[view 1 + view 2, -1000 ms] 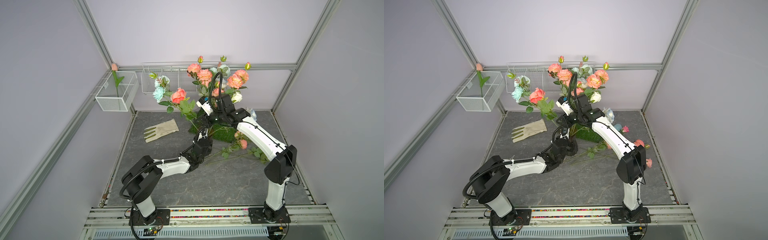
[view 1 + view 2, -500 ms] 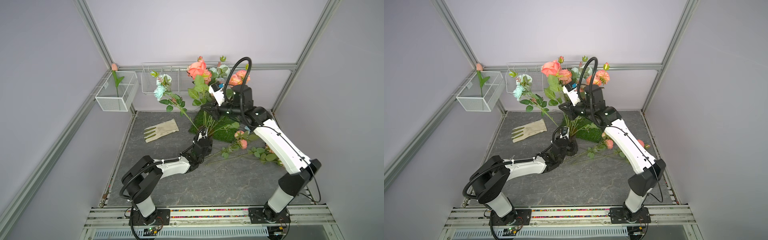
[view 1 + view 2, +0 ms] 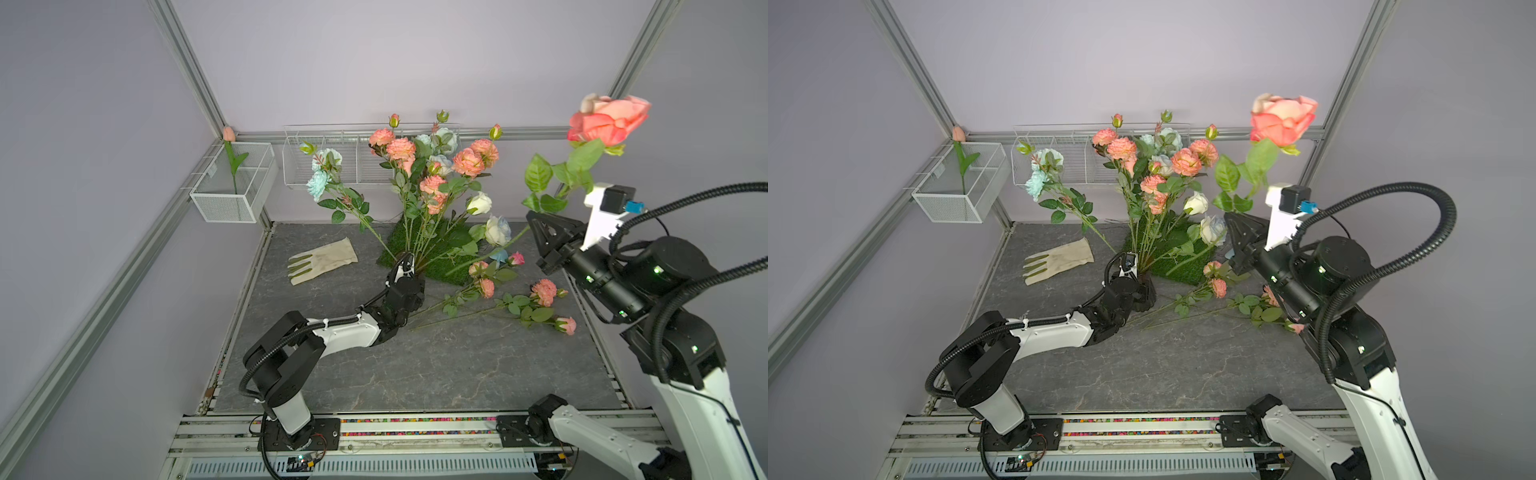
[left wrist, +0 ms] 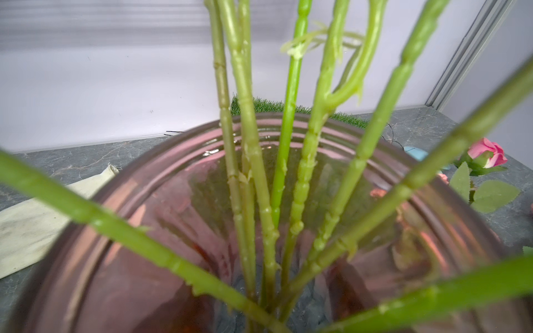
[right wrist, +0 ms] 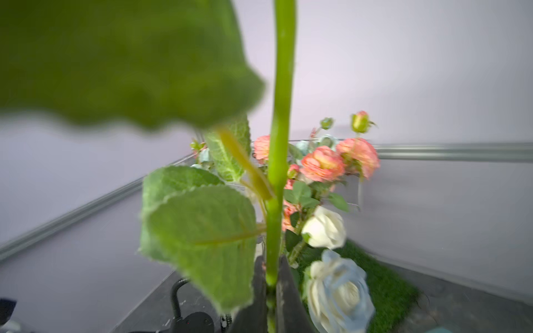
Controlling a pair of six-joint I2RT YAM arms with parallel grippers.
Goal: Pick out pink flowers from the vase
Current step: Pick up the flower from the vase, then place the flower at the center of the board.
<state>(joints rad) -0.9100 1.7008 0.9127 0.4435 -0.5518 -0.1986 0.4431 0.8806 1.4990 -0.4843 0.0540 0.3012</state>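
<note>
The dark ribbed vase (image 3: 1148,297) stands at the front edge of the grass mat, and my left gripper (image 3: 409,284) is shut on it. The left wrist view looks down past its rim (image 4: 288,121) onto several green stems. Salmon-pink flowers (image 3: 467,162) still rise from the vase. My right gripper (image 5: 271,276) is shut on the stem (image 5: 281,144) of a coral rose (image 3: 609,120), held high at the right. That stem's lower end hangs over the mat, clear of the vase. Pink sprays (image 3: 542,293) and a magenta rose (image 3: 516,258) lie on the table.
A white rose (image 3: 480,203) and pale blue roses (image 3: 320,183) stay in the bouquet. A cloth glove (image 3: 324,262) lies left of the grass mat (image 3: 440,257). A mesh basket (image 3: 232,183) with a peach tulip hangs at the back left, beside a wire rack (image 3: 332,158).
My right arm has closed on the coral rose's stem and swung it up and to the right, out of the bouquet. The left arm has kept still on the vase.
</note>
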